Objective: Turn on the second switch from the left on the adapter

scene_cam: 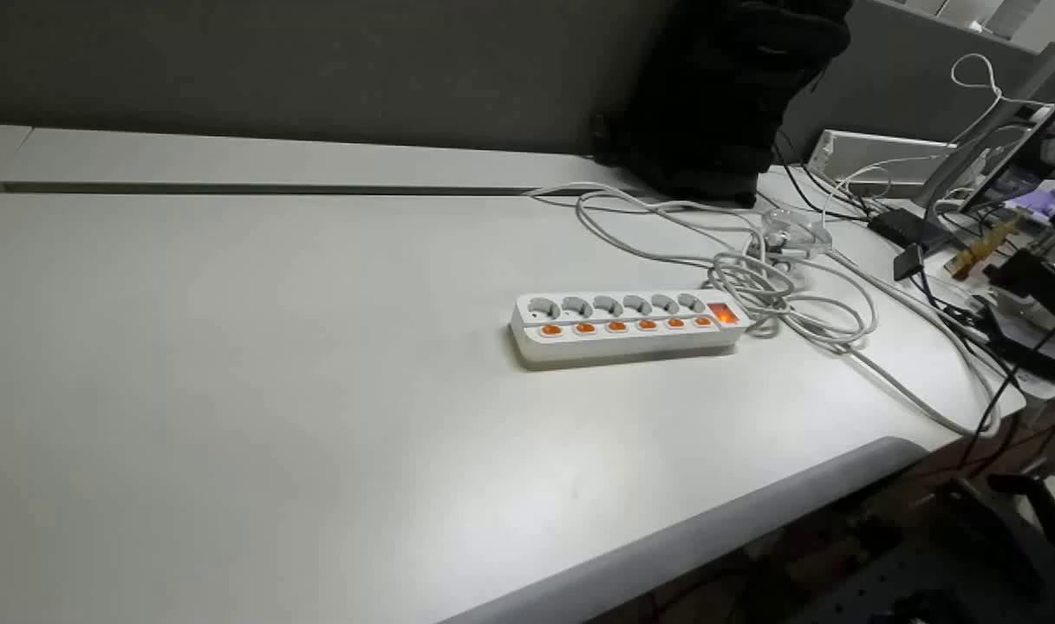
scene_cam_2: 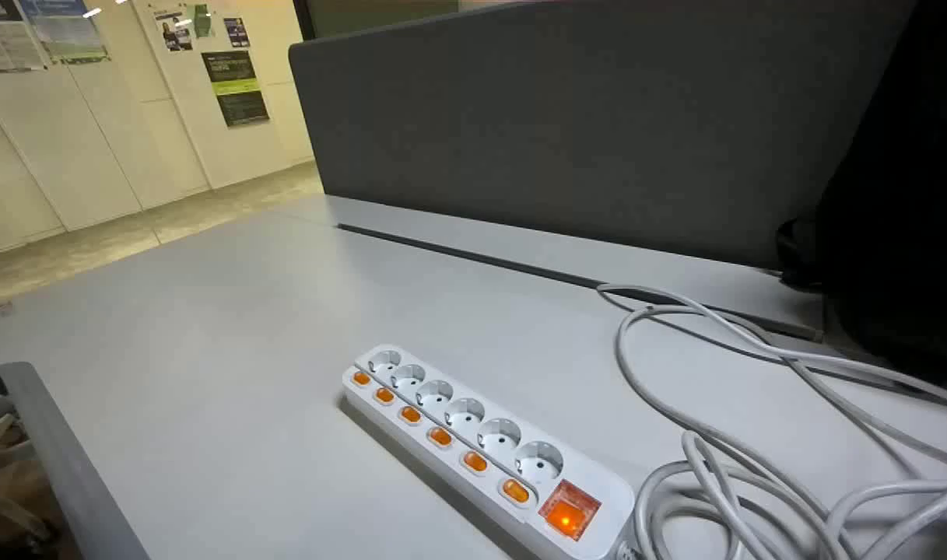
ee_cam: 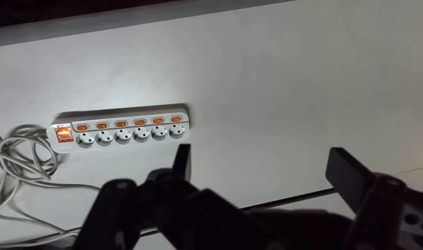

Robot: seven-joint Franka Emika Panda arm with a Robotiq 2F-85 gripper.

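Observation:
The adapter [scene_cam: 627,342] is a long white power strip lying flat on the table. It shows in both exterior views [scene_cam_2: 442,459] and in the wrist view [ee_cam: 117,144], there at the left. The second switch [scene_cam: 584,328] is a small orange rocker, second from the strip's end away from the cord; it also shows in an exterior view [scene_cam_2: 384,396] and in the wrist view [ee_cam: 157,121]. My gripper [ee_cam: 260,151] is open with nothing between its fingers. In the wrist view its left finger is just below the strip's cordless end, not seen touching it. No exterior view shows the gripper.
A larger lit orange switch [scene_cam: 723,313] sits at the strip's cord end. A tangle of white cables [scene_cam: 765,286] lies beside that end. A black bag [scene_cam: 718,95] stands at the back against a grey partition [scene_cam: 319,69]. The table [scene_cam: 276,390] has a grey front edge.

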